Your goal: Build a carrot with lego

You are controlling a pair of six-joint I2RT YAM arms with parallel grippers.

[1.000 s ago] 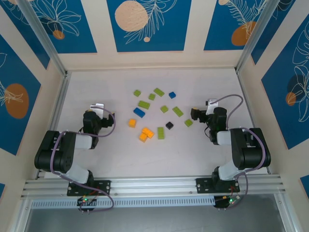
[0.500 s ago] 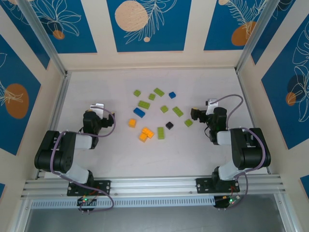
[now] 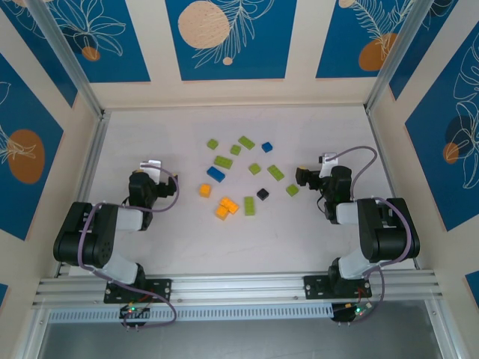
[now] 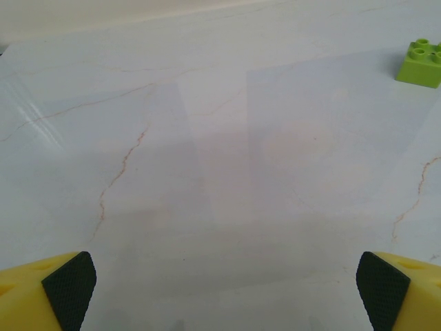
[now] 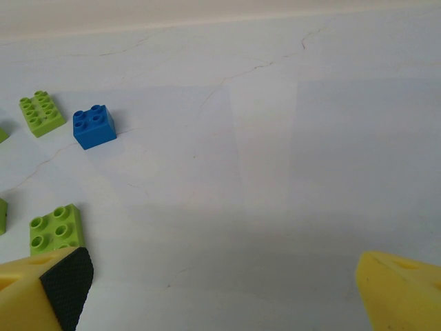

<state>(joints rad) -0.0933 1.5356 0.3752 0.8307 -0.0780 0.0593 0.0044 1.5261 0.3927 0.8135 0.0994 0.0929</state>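
The lego point(image 3: 239, 176) lies loose in the middle of the table point(image 3: 150, 127), between the two arms and well apart from the left one. Nothing looks assembled yet. Three orange bricks point(image 3: 228, 203) sit at the near side of the scatter, two of them touching, though whether they are joined cannot be told. Lime bricks point(image 3: 223, 161) spread behind and to the right. There are two blue bricks point(image 3: 215, 174) and one black brick point(image 3: 263, 194) among them.

The left gripper point(image 4: 225, 293) hangs low over bare table with its jaws spread wide and nothing between them; one lime piece shows far ahead to its right. The right gripper point(image 5: 231, 286) is spread just as wide and empty, with a lime piece just beside its left finger point(image 5: 65, 283) and a blue one further off.

The risks come mostly from size and crowding. The bricks are far smaller than the jaws, so a descent onto one orange piece could knock the lime one just beside it. The table looks smooth — a brick caught off-centre or on a corner would likely slide or twist away instead of seating between the fingers. Orange pieces are few, so one pushed out of reach would hurt. Both arms must work the same small patch, and could collide there. Pressing studs together off-line would pop the pieces apart.
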